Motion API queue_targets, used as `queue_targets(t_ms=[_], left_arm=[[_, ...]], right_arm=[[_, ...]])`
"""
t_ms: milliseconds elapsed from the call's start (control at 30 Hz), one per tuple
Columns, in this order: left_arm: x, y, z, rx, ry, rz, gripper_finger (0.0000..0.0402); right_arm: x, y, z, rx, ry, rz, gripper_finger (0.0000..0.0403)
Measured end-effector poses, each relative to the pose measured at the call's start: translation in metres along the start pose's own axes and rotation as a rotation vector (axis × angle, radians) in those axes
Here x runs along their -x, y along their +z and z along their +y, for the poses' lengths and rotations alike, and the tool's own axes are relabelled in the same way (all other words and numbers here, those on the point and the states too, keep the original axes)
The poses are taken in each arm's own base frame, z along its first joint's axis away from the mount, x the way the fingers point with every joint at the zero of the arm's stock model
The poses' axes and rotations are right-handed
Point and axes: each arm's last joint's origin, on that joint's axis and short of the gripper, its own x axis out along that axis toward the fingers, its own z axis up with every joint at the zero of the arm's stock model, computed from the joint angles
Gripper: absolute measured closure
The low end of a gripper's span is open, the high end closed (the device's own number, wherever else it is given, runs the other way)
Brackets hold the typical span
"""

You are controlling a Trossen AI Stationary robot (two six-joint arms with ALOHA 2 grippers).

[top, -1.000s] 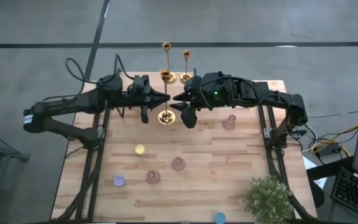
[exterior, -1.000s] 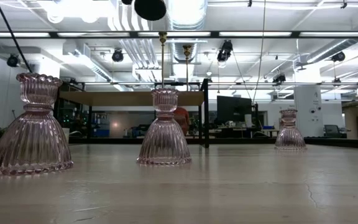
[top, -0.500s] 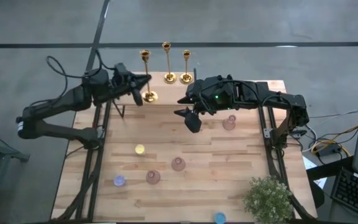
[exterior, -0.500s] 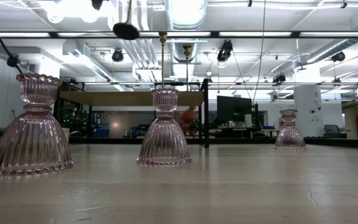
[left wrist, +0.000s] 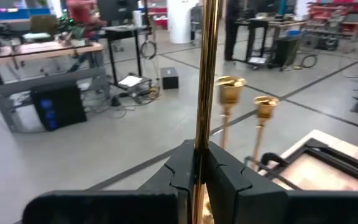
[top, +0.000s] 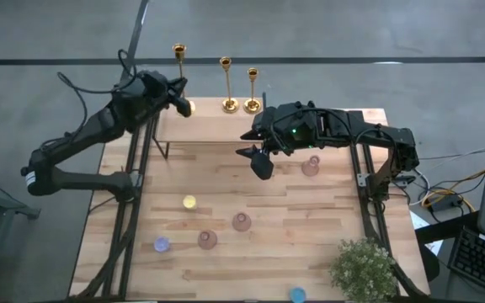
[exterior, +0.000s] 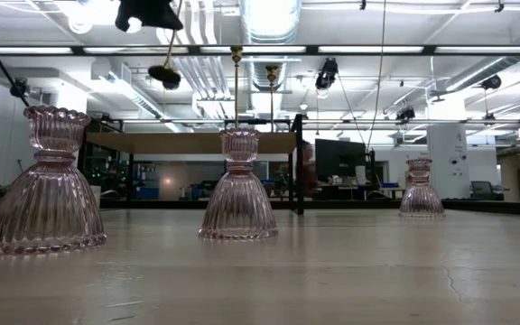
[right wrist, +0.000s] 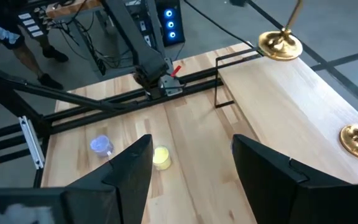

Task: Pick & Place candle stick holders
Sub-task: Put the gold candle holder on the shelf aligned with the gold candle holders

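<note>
Three gold candle stick holders show. Two stand on their round bases at the far edge of a raised wooden shelf [top: 217, 126]: a taller one [top: 226, 82] and a shorter one [top: 253, 88]. The third [top: 178, 61] hangs in the air over the shelf's far left corner, with my left gripper [top: 175, 93] shut on it. Its base [right wrist: 279, 45] shows in the right wrist view. My right gripper [top: 256, 156] stands open over the table's middle, nothing between its fingers [right wrist: 129, 168]. My left gripper pinches the thin stem [left wrist: 202, 134] of the candle stick holder between its two fingers, around the stem's middle. The fingers come level and lie across the stem. The holder is lifted clear and nearly upright, its base [exterior: 164, 77] hanging below the fingers.
Three pink ribbed glass holders [top: 311, 166] [top: 242, 221] [top: 207, 239] stand on the table, with small round candles: yellow [top: 189, 202], purple-blue [top: 161, 244], blue [top: 298, 295]. A potted plant [top: 363, 265] stands at the near right corner. A black frame [top: 162, 143] carries the shelf's left end.
My left gripper has swung from the table's middle, beside my right gripper, toward the far left corner, turning as it went. It carried the candle stick holder along, lifted clear and upright. My right gripper has kept its place.
</note>
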Motion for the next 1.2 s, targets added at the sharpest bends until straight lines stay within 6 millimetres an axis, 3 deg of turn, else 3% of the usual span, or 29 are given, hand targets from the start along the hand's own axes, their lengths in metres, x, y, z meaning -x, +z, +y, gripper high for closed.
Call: queue_targets(t_ms=[300, 733, 1200], left_arm=[[-0.033, -0.03, 0.013, 0.032, -0.014, -0.077, 0.0373], [-0.073, -0.088, 0.022, 0.022, 0.025, -0.086, 0.0369], [-0.097, -0.111, 0.026, 0.031, 0.059, -0.044, 0.0369]], right_arm=[[0.0, 0.0, 0.0, 0.006, 0.001, -0.004, 0.0195], [0.0, 0.0, 0.0, 0.0, 0.001, -0.002, 0.0197], [0.0, 0.0, 0.0, 0.002, 0.0, -0.001, 0.0199]])
